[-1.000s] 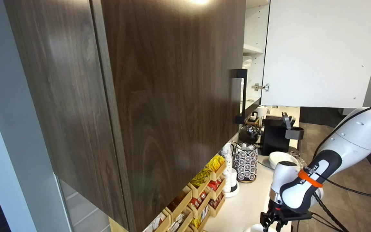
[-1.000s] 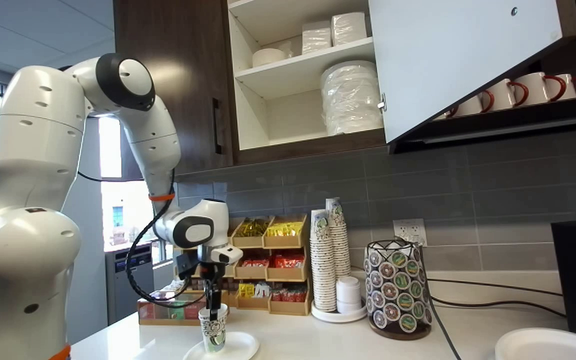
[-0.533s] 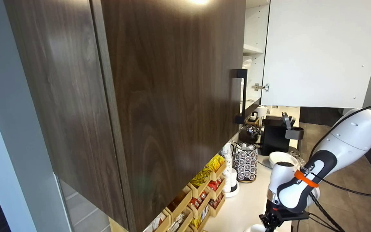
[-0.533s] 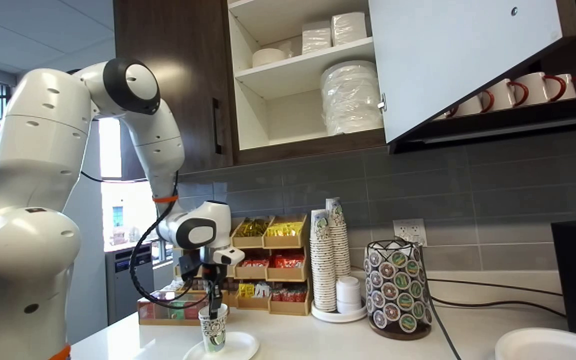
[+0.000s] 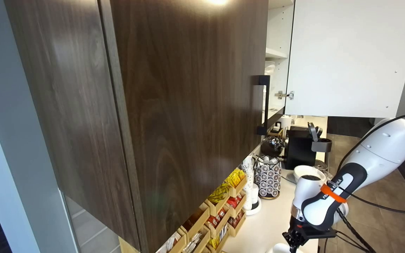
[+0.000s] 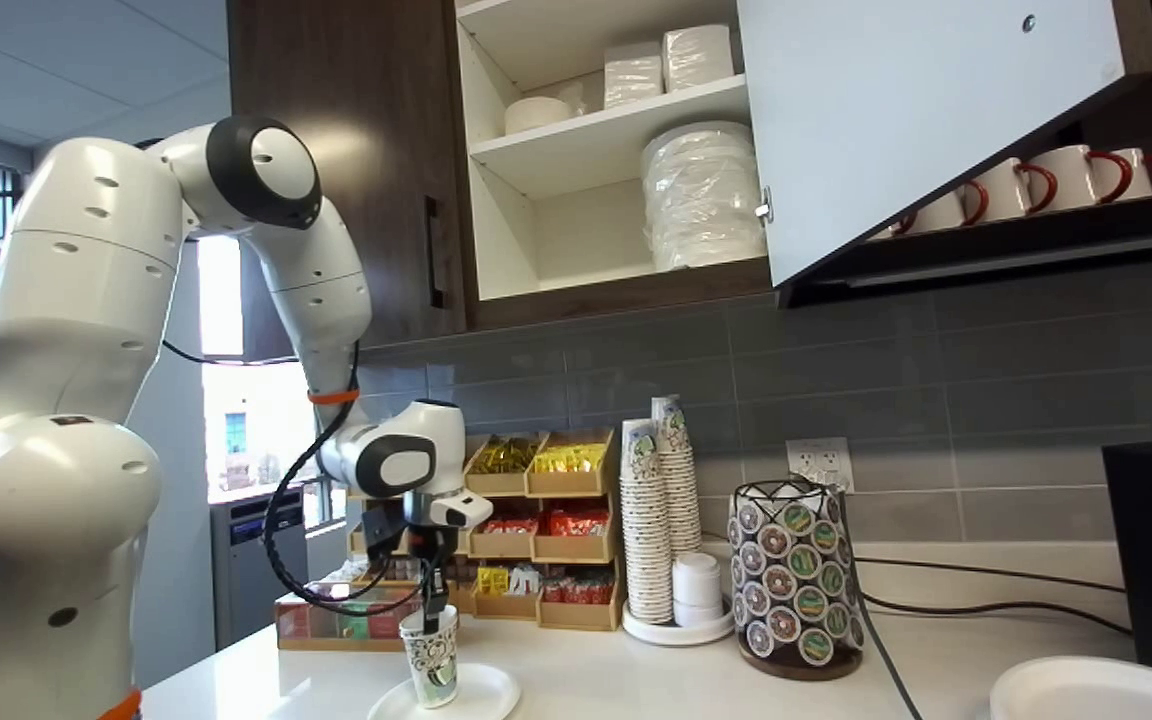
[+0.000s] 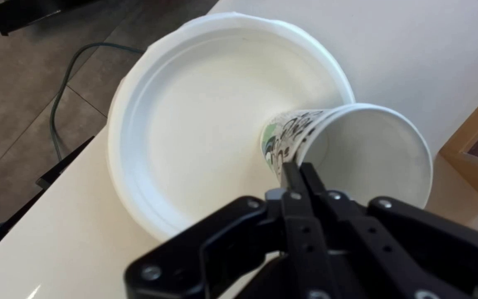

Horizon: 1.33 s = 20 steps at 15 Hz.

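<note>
Ana: Here's the pincer (image 7: 298, 168), reaching down over the white desk (image 7: 392, 50)! How's it looking?

Ben: Tight! The tips are almost together, pinching the rim of a paper cup (image 7: 347, 153), its thin wall caught between them.

Ana: And the cup itself, where is it?

Ben: Mouth up, over one side of the round white plate (image 7: 206, 120), with black scrollwork showing along its wall. Whether its base touches the plate, I can't tell.

Ana: In an exterior view, the wooden snack shelf (image 6: 568, 548) stands behind the cup, loaded with yellow and red packets (image 6: 571, 458).

Ben: Right beside that, two tall stacks of cups (image 6: 646, 540), then the pod rack (image 6: 776, 668), dotted with round pods all over its side.

Ana: Look up! The cupboard (image 6: 581, 240) has its door (image 6: 916, 110) swung wide, and there's a plastic-wrapped stack (image 6: 701, 195) standing inside.

Ben: And mugs (image 6: 1008, 195) with red handles, lined up along a dark ledge (image 6: 1036, 235).

Ana: The white arm (image 6: 96, 260) shows in both exterior views, its wrist low by the cup.
</note>
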Available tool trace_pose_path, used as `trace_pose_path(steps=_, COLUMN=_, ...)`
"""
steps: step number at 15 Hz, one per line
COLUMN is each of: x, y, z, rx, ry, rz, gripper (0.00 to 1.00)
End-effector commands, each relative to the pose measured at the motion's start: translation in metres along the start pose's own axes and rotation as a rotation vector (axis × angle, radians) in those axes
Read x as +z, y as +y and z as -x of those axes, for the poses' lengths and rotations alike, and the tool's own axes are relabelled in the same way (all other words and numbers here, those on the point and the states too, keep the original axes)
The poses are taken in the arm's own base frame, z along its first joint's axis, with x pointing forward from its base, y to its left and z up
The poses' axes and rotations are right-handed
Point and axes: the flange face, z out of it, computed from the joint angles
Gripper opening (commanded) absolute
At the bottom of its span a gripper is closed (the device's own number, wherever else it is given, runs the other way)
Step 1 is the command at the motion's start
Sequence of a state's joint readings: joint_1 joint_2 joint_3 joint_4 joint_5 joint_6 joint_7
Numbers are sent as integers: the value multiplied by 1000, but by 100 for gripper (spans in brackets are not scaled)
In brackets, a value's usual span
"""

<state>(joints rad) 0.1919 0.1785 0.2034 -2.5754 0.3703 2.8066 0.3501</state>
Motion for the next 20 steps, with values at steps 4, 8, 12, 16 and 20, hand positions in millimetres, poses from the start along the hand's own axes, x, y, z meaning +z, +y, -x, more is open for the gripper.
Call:
trace_pose_path(steps=4, x=-16, y=0, z=0, rx=13, ry=25, rz=-13, gripper=1)
trace_pose_path(steps=8, x=-20, y=1, z=0, rx=27, ry=19, rz=-21, gripper=1)
trace_pose_path(steps=12, x=-17, y=12, z=1, rx=54, ry=13, rz=28, gripper=1)
trace_pose_path(steps=16, x=-19, y=20, z=1, rx=120, ry=23, rz=18, gripper=1)
trace_pose_path(steps=20, x=-32, y=13, z=2, rx=134, ry=14, rz=-48, gripper=1)
